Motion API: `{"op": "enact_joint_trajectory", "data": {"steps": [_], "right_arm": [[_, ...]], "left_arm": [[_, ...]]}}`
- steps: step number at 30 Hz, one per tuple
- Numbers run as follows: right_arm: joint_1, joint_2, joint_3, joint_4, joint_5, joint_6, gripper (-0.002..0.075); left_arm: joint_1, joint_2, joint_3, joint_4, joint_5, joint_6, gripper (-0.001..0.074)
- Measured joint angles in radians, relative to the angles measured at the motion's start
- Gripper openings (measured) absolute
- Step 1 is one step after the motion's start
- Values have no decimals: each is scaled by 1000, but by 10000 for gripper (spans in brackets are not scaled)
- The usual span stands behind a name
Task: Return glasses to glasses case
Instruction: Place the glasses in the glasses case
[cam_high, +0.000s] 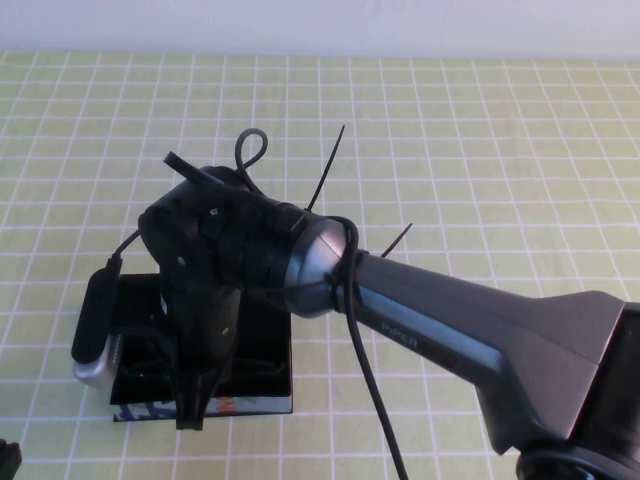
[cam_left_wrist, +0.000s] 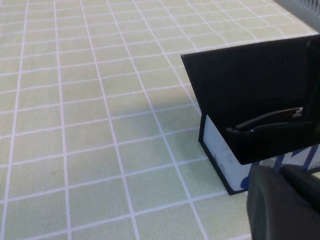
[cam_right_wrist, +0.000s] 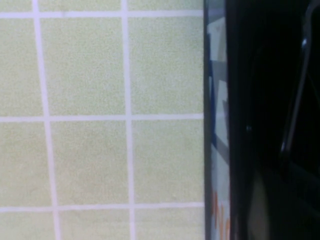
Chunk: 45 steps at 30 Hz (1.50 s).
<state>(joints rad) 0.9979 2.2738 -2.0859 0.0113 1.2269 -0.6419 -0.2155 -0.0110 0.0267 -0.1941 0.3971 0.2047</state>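
The right gripper (cam_high: 192, 405), fingers pressed together, hangs over the open glasses case (cam_high: 255, 400) on the tabletop (cam_high: 450, 150), where the glasses (cam_left_wrist: 265, 120) appear to lie; closing the lid looks next, while the left gripper (cam_left_wrist: 280, 205) waits beside, its fingers shut

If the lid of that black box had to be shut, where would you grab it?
Probably the lid's free top edge of the glasses case, coming from above: it stands upright and exposed. The right gripper hangs shut over the case; the left gripper waits beside it.
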Motion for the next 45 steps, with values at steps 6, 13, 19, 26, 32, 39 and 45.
{"op": "enact_joint_trajectory", "data": {"steps": [6, 13, 19, 26, 32, 39, 45], "right_arm": [[0, 4, 0, -2, 0, 19, 152], [0, 1, 0, -11, 0, 45, 397], [0, -27, 0, -18, 0, 47, 367], [0, -56, 0, -37, 0, 92, 353], [0, -134, 0, -76, 4, 221, 251], [-26, -195, 0, -179, 8, 247, 10], [-154, -197, 0, -122, 12, 251, -10]], "left_arm": [[0, 0, 0, 0, 0, 0, -4], [0, 0, 0, 0, 0, 0, -4], [0, 0, 0, 0, 0, 0, -4], [0, 0, 0, 0, 0, 0, -4], [0, 0, 0, 0, 0, 0, -4], [0, 0, 0, 0, 0, 0, -4], [0, 0, 0, 0, 0, 0, -4]]}}
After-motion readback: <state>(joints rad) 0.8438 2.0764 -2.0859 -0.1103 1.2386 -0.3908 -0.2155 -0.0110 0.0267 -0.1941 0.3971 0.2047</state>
